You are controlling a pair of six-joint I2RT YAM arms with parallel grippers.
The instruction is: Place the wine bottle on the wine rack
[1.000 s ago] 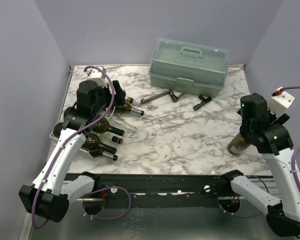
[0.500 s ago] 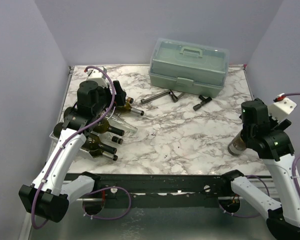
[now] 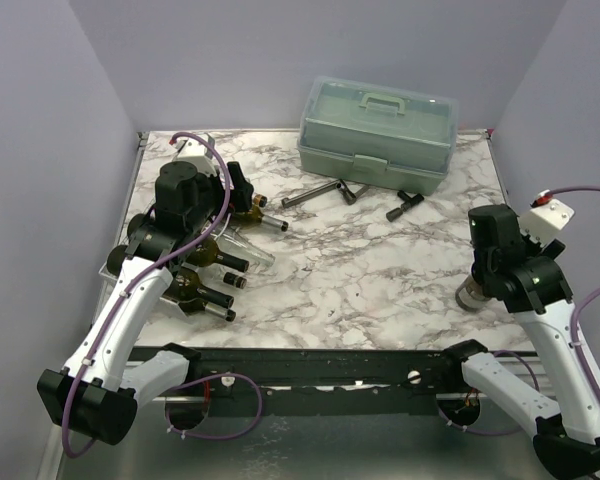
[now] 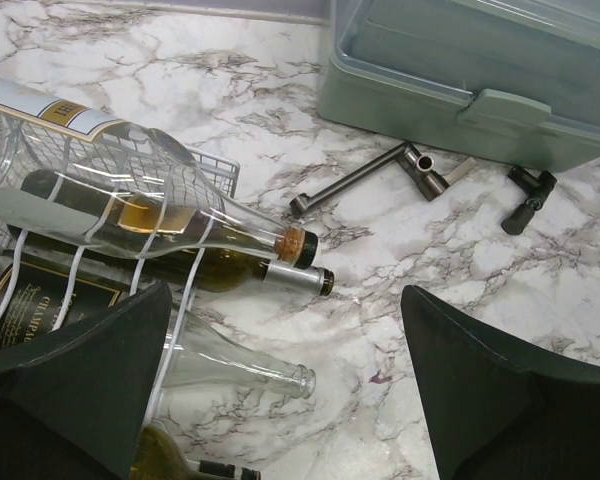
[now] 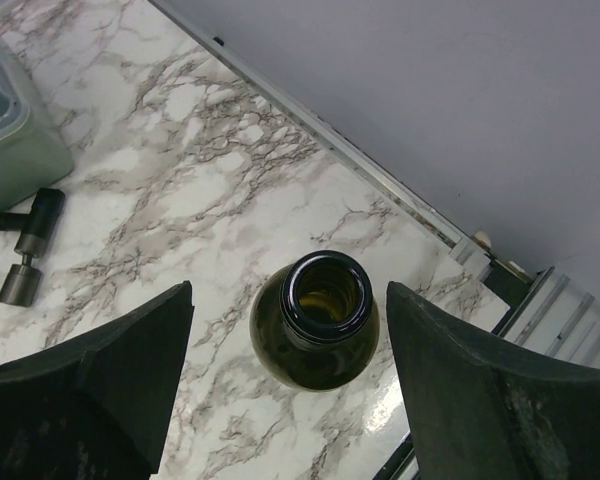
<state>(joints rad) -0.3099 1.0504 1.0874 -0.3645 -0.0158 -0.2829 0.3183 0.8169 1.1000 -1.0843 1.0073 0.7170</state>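
A dark green wine bottle point(image 5: 320, 335) stands upright and uncorked near the table's right edge, partly hidden under my right arm in the top view point(image 3: 471, 296). My right gripper point(image 5: 288, 305) hangs above it, open, one finger on each side of the neck and neither touching the glass. At the far left lies the white wire wine rack point(image 4: 198, 172) with several bottles lying in it point(image 3: 212, 256). My left gripper point(image 4: 285, 300) hovers open over the bottle necks at the rack's right side, holding nothing.
A pale green toolbox point(image 3: 377, 132) stands at the back. Metal tool parts point(image 3: 315, 194) and a small black T-shaped piece point(image 3: 404, 205) lie in front of it. The table's right rail point(image 5: 450, 235) runs close beside the upright bottle.
My right gripper has come down and a little left over the upright bottle, and its jaws have narrowed slightly. The left arm has not moved.
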